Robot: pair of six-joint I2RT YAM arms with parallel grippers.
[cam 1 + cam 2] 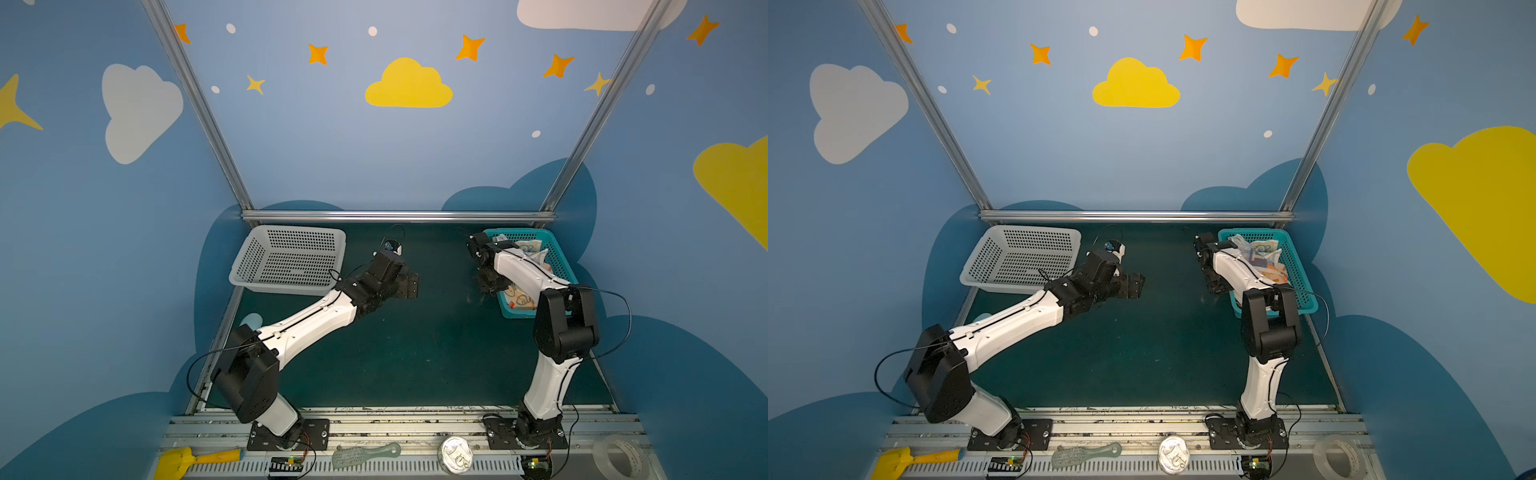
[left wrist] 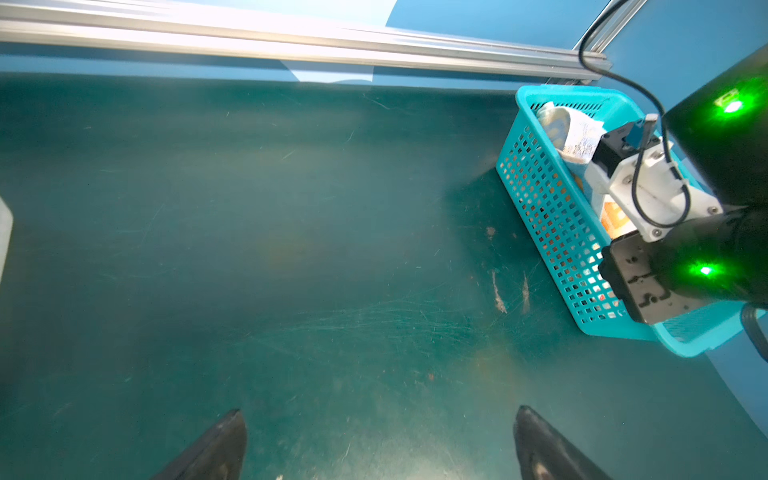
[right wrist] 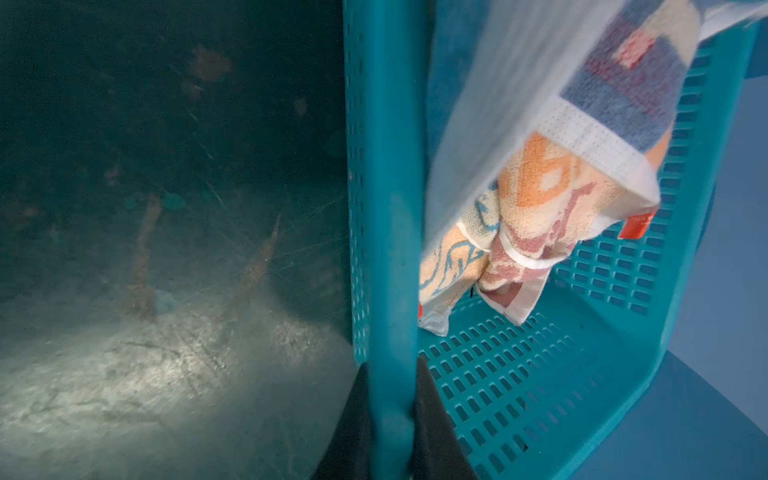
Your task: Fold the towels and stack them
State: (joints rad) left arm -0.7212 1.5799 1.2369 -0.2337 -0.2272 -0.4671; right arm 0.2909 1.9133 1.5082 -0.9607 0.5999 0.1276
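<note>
Gripping what, on the right? (Desk)

The right end effector (image 3: 392, 368) is set narrow, one finger on either side of the teal basket (image 3: 388, 187)'s long wall and pressed to its rim. There is no cloth between them. (Photographer)

And the towels? (Desk)

The towels (image 3: 536, 195) are bunched inside that basket, just past the wall from the fingers, on the side away from the open surface (image 2: 270, 249). Blue, orange and cream show. It is a bundle, so it has no clear long axis. The basket's own axis runs from the robot's side toward the back rail (image 1: 395, 216). (Photographer)

Which arm is nearer? (Desk)

The right, plainly. The left end effector (image 2: 379, 411) hangs wide open and empty above the bare surface, well apart from the towels and nearer the white basket (image 1: 249, 262). My reading is that the towels must come over that wall, toward the left arm, before any fold. (Photographer)
</note>
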